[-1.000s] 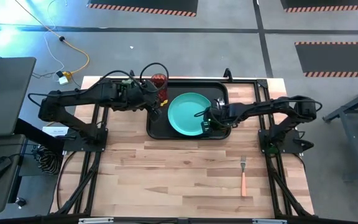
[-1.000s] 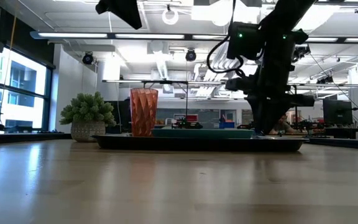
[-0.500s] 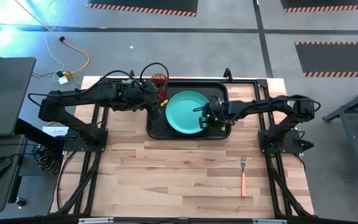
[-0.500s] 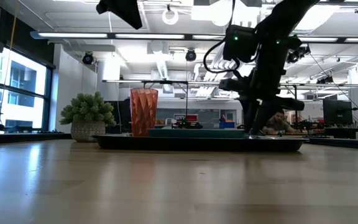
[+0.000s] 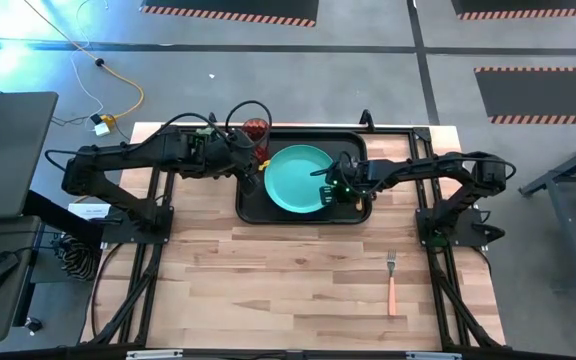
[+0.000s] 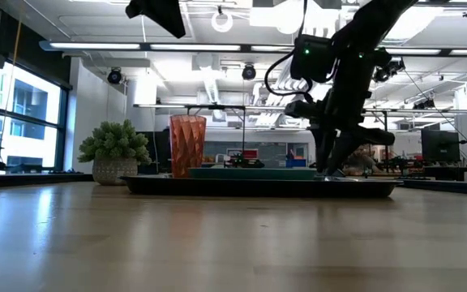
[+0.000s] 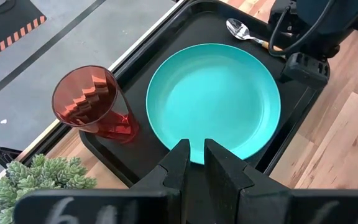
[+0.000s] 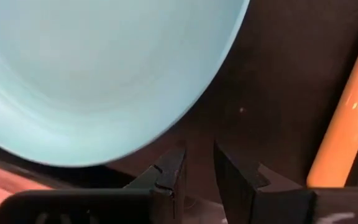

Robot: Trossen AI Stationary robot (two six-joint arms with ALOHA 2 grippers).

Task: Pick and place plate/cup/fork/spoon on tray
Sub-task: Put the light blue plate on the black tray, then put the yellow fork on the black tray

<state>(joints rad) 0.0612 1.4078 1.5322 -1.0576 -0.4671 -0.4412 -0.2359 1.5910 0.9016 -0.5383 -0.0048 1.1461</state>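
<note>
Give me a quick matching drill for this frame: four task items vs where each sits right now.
Items:
1. plate
2. cup
3. spoon
4. fork

Places:
A. bare table, off the tray
B. middle of the tray
C. tray's back left corner
D. on the tray, between the plate and its right rim

Pairs: 1-B, 2-C, 3-D, 4-A

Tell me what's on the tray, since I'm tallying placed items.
On the tray: the plate, the cup and the spoon. The right hand hangs over the spoon's handle, hiding part of it from above. The fork lies on the table.
</note>
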